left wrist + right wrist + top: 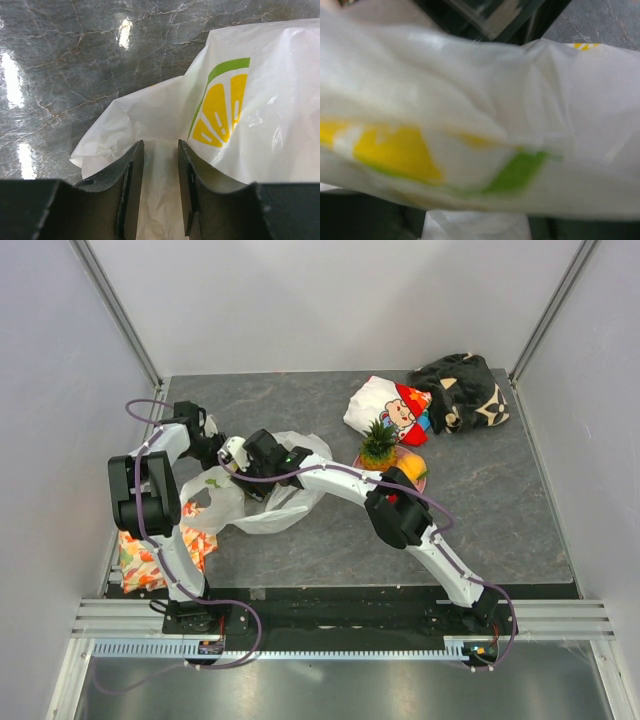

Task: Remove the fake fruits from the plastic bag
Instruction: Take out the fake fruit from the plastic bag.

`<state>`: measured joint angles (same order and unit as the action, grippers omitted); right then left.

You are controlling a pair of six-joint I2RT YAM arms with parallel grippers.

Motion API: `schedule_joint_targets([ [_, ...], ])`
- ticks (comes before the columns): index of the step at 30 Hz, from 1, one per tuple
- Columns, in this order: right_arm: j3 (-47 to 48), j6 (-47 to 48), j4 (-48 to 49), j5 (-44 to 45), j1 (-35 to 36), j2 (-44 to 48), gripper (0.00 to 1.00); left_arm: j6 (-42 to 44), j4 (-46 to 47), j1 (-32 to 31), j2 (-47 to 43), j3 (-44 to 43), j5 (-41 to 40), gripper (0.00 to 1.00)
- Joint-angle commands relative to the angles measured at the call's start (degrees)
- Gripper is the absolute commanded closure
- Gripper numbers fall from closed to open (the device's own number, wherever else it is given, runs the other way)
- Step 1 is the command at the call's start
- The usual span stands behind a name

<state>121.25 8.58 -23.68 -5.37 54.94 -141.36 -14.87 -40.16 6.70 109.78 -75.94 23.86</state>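
L gripper (160, 150) is closing on a crinkly fold of the thin white plastic bag (270, 115), lemon-printed. R gripper (233, 455) is sitting among bag folds; can't tell if clenched.

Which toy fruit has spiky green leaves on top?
The pineapple, out on the table to the right of the plastic bag. The orange-yellow fruit beside it is smooth, with no leaves.

plastic bag (265, 505) left of pineapple (378, 445); bear cloth (385, 408) behind pineapple
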Motion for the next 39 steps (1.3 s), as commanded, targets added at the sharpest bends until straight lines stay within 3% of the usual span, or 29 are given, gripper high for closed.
schedule_joint_targets([
  [1,-3.0,1.0,-1.1,-0.3,-0.5,2.7,0.46,2.0,-2.4,-0.3,-3.1,-1.1,-0.6,0.61],
  [5,-3.9,2.8,-2.2,-1.0,-0.5,6.9,0.62,2.7,-2.4,-0.4,-4.7,-1.3,-0.7,0.66],
  [8,-4.6,5.2,-4.9,-1.7,-0.4,11.3,0.67,3.1,-2.5,-0.4,-6.0,-1.5,-0.3,0.86],
  [9,-4.5,6.4,-5.8,-1.9,-0.5,12.4,0.68,3.2,-2.4,-0.3,-6.3,-1.4,-0.2,0.98],
  [16,-6.6,9.4,-16.6,-8.5,-1.2,21.3,0.70,3.3,-2.5,-0.3,-8.3,-0.9,0.0,0.98],
  [21,-5.1,13.1,-23.5,-5.3,-1.5,24.2,0.70,3.1,-2.6,-0.2,-9.4,-2.3,0.3,0.98],
  [23,-4.4,17.6,-28.5,-3.6,-1.7,26.0,0.70,3.5,-3.3,-0.2,-9.8,-3.5,0.6,0.84],
  [24,-4.5,19.7,-32.2,-3.4,-1.7,26.7,0.70,4.1,-4.2,0.0,-10.1,-4.0,0.2,0.69],
  [26,-3.8,26.4,-35.9,-0.7,-1.3,27.6,0.70,4.6,-5.2,0.2,-10.1,-5.5,0.1,0.54],
  [31,-2.7,34.5,-41.1,6.9,-2.9,32.8,0.73,5.6,-7.7,0.6,-11.1,-7.8,0.5,0.48],
  [36,-6.0,35.9,-42.1,5.9,-6.2,42.1,0.74,5.1,-7.7,0.6,-14.0,-7.3,0.2,0.45],
  [39,-15.1,38.9,-42.9,1.9,-12.4,50.2,0.75,6.5,-8.0,0.4,-16.0,-6.8,0.8,0.41],
])
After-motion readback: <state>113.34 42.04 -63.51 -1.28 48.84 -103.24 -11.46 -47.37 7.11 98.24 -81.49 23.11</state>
